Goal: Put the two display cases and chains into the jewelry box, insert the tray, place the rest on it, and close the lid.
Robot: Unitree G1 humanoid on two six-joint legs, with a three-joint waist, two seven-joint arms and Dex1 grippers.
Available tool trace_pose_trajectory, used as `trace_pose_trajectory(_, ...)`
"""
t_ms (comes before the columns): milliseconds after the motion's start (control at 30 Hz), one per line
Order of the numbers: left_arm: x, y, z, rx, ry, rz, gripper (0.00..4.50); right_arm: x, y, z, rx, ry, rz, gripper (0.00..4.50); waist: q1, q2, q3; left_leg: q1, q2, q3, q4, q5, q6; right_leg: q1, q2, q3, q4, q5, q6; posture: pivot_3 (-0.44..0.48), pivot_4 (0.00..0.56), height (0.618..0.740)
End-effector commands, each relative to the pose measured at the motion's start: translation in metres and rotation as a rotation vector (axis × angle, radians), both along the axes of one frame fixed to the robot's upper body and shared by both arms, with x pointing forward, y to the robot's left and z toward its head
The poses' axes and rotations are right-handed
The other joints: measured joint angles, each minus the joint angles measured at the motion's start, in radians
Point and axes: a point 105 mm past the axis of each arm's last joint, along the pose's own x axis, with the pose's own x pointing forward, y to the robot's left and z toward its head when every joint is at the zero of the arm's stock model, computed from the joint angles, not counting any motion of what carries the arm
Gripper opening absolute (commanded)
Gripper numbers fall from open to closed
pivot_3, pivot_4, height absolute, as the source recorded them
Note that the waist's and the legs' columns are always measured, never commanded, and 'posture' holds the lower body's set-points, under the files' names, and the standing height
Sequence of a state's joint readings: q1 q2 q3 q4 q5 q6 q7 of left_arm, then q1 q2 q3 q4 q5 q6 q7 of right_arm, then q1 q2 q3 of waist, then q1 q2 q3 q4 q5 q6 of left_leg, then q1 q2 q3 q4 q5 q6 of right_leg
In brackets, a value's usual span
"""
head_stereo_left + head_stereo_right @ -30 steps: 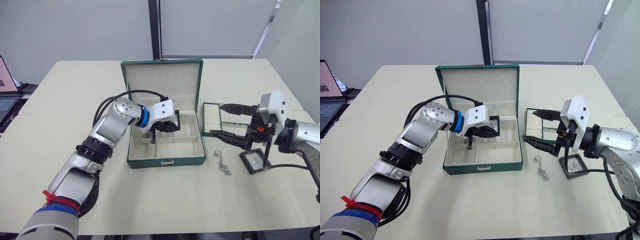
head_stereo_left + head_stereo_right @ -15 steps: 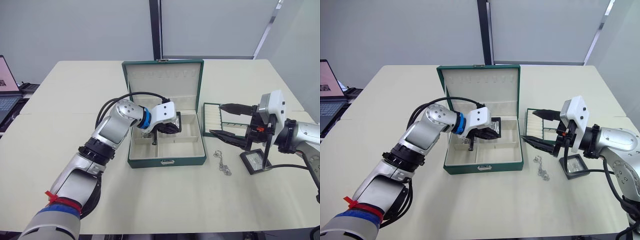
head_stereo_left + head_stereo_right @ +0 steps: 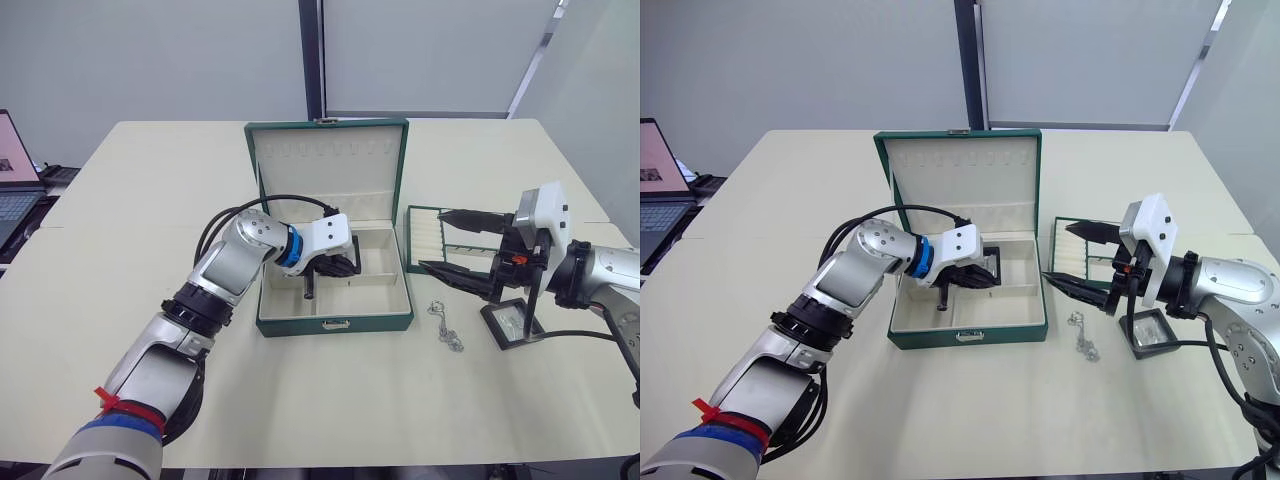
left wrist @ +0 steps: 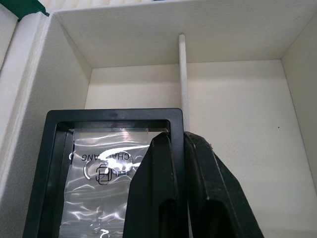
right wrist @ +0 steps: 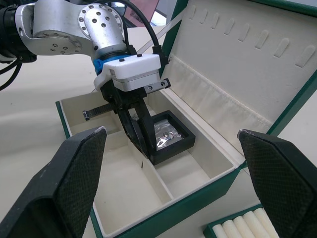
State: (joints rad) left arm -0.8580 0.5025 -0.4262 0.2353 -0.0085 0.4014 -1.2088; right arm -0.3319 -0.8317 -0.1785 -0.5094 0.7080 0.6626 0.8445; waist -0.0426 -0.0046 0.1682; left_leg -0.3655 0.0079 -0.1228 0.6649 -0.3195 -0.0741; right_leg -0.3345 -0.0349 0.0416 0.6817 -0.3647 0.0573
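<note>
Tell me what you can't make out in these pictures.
- Near part of the display case in the left gripper: cut off by the left wrist view's edge, partly behind the fingers.
- Second display case: contents too small in the head views, partly behind the right gripper.
- Chain on the table: links too small.

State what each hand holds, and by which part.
Left hand: a display case, pinched by its black frame edge, inside the jewelry box. Right hand: nothing, open.

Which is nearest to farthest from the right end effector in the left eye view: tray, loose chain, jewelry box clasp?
1. Tray, just behind the right end effector.
2. Loose chain on the table, in front of it.
3. Jewelry box clasp, farther toward the robot's left.
</note>
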Motion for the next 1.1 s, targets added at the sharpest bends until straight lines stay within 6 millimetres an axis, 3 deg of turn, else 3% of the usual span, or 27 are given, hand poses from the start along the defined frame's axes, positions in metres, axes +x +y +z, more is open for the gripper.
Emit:
trace_pose_trajectory(33, 0.001, -0.003, 0.003, -0.005, -0.015, -0.012, 0.01, -0.006, 0.001, 0.013, -0.003, -0.067, 0.008, 4.50, 0.001, 0.000, 0.000, 0.000, 0.000, 0.000, 0.000, 0.000, 0.000, 0.000, 0.000, 0.000, 0.000, 0.000, 0.000, 0.000, 0.150, 0.740)
trace_pose_trajectory(100, 0.002, -0.004, 0.007, -0.013, -0.027, -0.007, 0.01, -0.006, 0.001, 0.013, -0.002, -0.067, 0.010, 4.50, 0.001, 0.000, 0.000, 0.000, 0.000, 0.000, 0.000, 0.000, 0.000, 0.000, 0.000, 0.000, 0.000, 0.000, 0.000, 0.000, 0.150, 0.740)
trace_pose_trajectory(333, 0.001, -0.011, 0.023, -0.065, -0.029, -0.014, 2.08, -0.006, 0.001, 0.013, 0.000, -0.068, 0.014, 4.50, 0.004, 0.000, 0.000, 0.000, 0.000, 0.000, 0.000, 0.000, 0.000, 0.000, 0.000, 0.000, 0.000, 0.000, 0.000, 0.000, 0.150, 0.740)
trace_pose_trajectory(600, -0.015, -0.021, 0.044, -0.146, 0.037, -0.055, 4.47, -0.005, 0.002, 0.014, 0.002, -0.067, 0.021, 4.50, 0.004, 0.000, 0.000, 0.000, 0.000, 0.000, 0.000, 0.000, 0.000, 0.000, 0.000, 0.000, 0.000, 0.000, 0.000, 0.000, 0.150, 0.740)
trace_pose_trajectory(800, -0.046, -0.006, 0.069, -0.280, 0.157, -0.126, 4.47, -0.005, -0.002, 0.015, 0.014, -0.054, 0.020, 4.50, -0.002, 0.000, 0.000, 0.000, 0.000, 0.000, 0.000, 0.000, 0.000, 0.000, 0.000, 0.000, 0.000, 0.000, 0.000, 0.000, 0.150, 0.740)
trace_pose_trajectory(933, -0.058, 0.026, 0.083, -0.360, 0.151, -0.053, 4.47, -0.003, -0.014, 0.014, 0.028, -0.027, -0.006, 4.50, -0.008, 0.000, 0.000, 0.000, 0.001, 0.000, 0.000, 0.000, 0.000, 0.000, 0.000, 0.000, 0.000, 0.000, 0.000, 0.000, 0.150, 0.740)
trace_pose_trajectory(1100, -0.063, 0.070, 0.104, -0.514, 0.097, 0.163, 4.47, 0.004, -0.037, 0.006, 0.058, 0.016, -0.072, 4.50, -0.006, 0.000, 0.000, 0.000, 0.001, 0.000, 0.000, 0.000, 0.000, 0.000, 0.000, 0.000, 0.000, 0.000, 0.000, 0.000, 0.150, 0.740)
